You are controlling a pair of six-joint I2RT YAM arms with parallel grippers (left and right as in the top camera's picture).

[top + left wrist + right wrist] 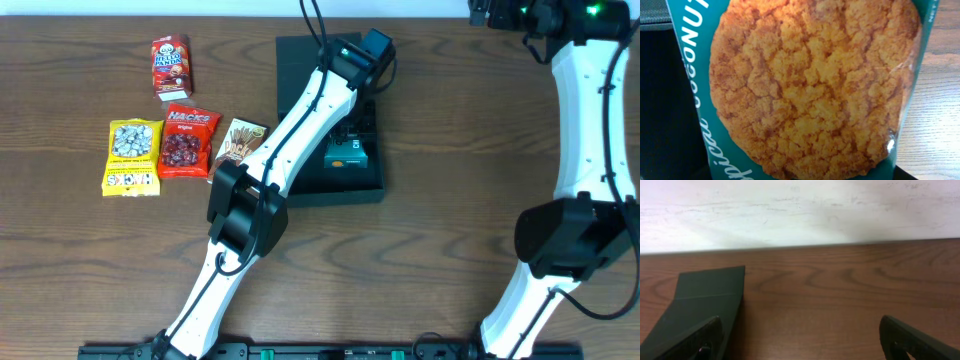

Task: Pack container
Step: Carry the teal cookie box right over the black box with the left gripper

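Note:
The dark container lies open at the table's middle, its flap lid toward the back. A teal coconut cookie packet lies inside it near the right wall. It fills the left wrist view. My left gripper has closed on it; only dark fingertip corners show at the packet's two sides. My right gripper is open and empty, high over bare wood at the back right, with the container's flap to its left.
Several snack packets lie left of the container: a red Hello Panda box, a red Hacks bag, a yellow bag and a brown stick packet partly under my left arm. A white wall bounds the table's far edge.

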